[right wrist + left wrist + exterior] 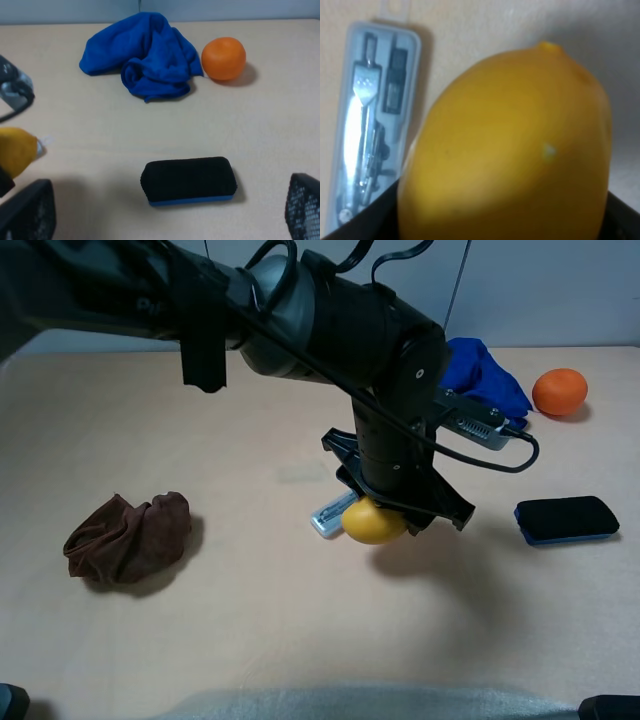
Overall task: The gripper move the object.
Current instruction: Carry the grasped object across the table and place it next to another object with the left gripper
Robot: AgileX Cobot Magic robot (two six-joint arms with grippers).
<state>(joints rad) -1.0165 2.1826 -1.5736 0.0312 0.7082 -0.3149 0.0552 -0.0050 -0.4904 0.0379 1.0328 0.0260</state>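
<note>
My left gripper [388, 512] reaches across to the middle of the table and is shut on a yellow lemon [372, 523]. The lemon fills the left wrist view [505, 145] and also shows at the edge of the right wrist view [15, 150]. It is held beside a clear plastic case [328, 516] with a metal compass set inside [370, 125]. I cannot tell whether the lemon touches the table. My right gripper [167, 217] is open and empty, with its fingers [30, 212] wide apart, well away from a black eraser [189, 181].
A crumpled brown cloth [128, 537] lies at the left. A blue cloth [483, 375] and an orange [559, 392] sit at the back right. The black eraser [566, 519] lies right of the lemon. A grey device with a cable [478, 426] hangs by the left arm.
</note>
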